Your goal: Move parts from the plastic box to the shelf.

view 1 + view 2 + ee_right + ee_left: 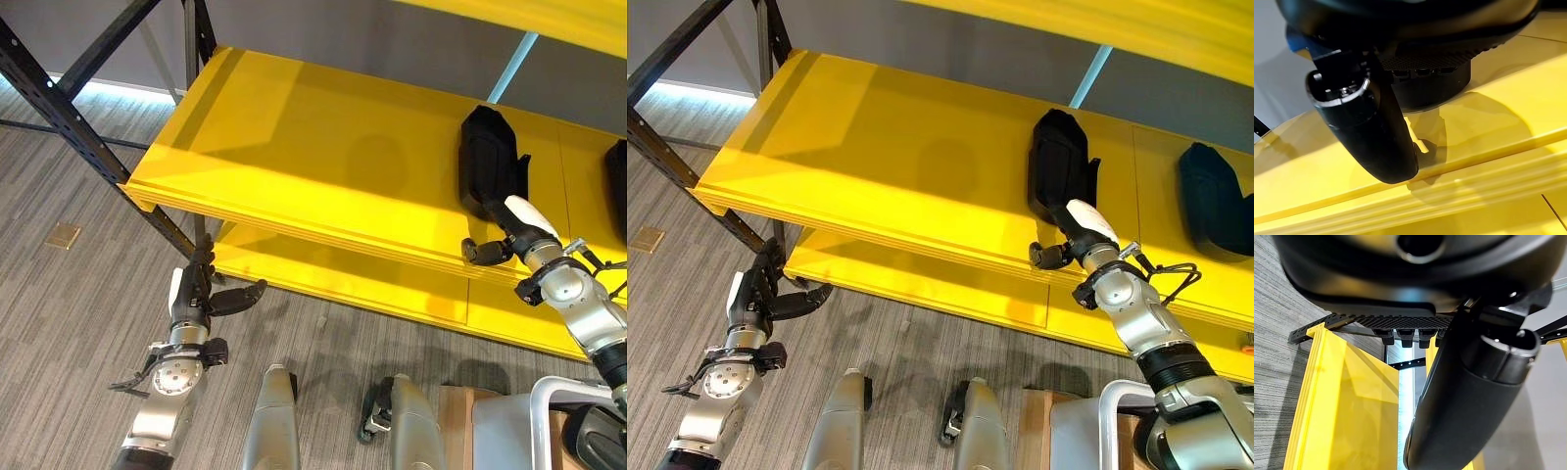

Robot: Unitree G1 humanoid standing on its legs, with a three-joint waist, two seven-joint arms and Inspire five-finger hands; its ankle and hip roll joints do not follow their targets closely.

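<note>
While the right hand point(1080, 235) is reaching up to the front edge of the bright yellow flat-boarded shelf point(872, 147), its fingers are lying straight against the near end of a black moulded plastic part point(1058, 171), and its thumb is sticking out sideways just over the shelf's lip, curling round nothing. That part is lying flat on the upper shelf board, lengthwise from front to back. A second dark part of the same kind point(1215, 201) is resting on the same board, well apart to the right. The left hand point(201, 289) is hanging low beside the black perforated metal upright point(59, 98) of the rack, over the grey striped carpet floor point(59, 323); its fingers are extending loosely with the thumb spread, grasping nothing.
</note>
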